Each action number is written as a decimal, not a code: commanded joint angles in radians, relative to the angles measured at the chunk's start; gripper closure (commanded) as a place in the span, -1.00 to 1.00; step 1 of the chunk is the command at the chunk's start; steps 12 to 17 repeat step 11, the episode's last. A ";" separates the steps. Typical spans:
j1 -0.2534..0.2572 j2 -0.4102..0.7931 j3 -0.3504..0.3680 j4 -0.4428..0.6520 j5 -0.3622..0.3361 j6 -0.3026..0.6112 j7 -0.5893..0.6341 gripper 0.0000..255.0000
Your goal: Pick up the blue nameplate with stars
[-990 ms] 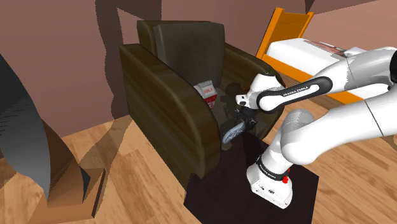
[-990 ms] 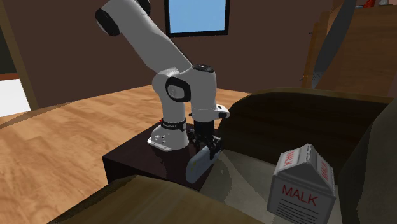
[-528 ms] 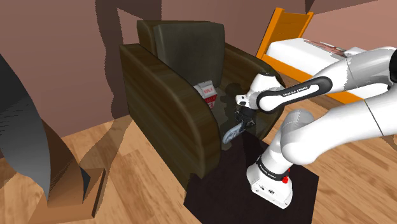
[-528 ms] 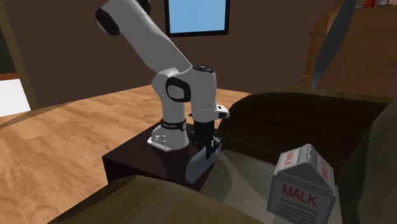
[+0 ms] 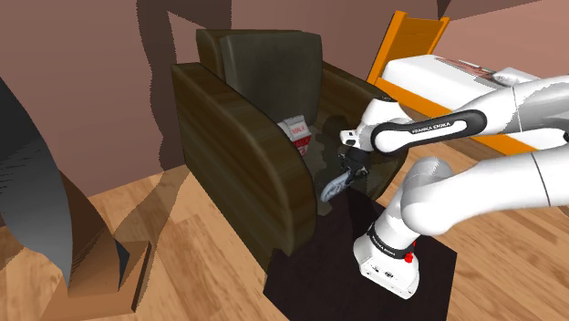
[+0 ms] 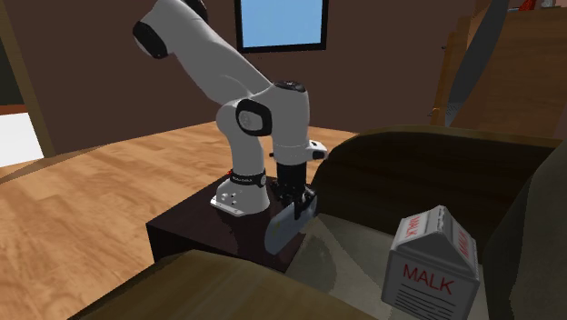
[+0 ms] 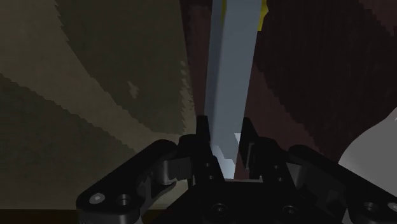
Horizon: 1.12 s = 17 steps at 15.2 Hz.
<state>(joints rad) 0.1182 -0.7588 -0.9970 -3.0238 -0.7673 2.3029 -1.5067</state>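
The nameplate (image 5: 334, 189) is a pale grey-blue slab hanging edge-down from my gripper (image 5: 347, 171), clear of the armchair seat (image 5: 319, 155). From the second exterior view the nameplate (image 6: 283, 228) tilts downward below the gripper (image 6: 295, 204), near the seat's front edge. In the wrist view the nameplate (image 7: 231, 83) runs straight out from between the two black fingers (image 7: 203, 137), which clasp it on both faces; my gripper (image 7: 224, 143) is shut on it. Parts of yellow stars are visible at the nameplate's far end.
A white carton marked MALK (image 5: 296, 133) (image 6: 431, 262) stands further back on the seat. Thick dark armrests (image 5: 239, 146) flank the seat. My dark stand (image 5: 365, 274) sits just in front of the chair. An orange-framed bed (image 5: 429, 64) lies behind.
The gripper has risen slightly with the nameplate held in it, lifting the slab off the seat. The arm's upper links have swung a little lower.
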 commanded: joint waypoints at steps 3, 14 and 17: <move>-0.024 -0.087 0.064 0.012 0.041 -0.102 -0.003 1.00; -0.038 -0.188 0.147 0.045 0.107 -0.235 -0.008 1.00; -0.038 -0.188 0.147 0.045 0.107 -0.235 -0.008 1.00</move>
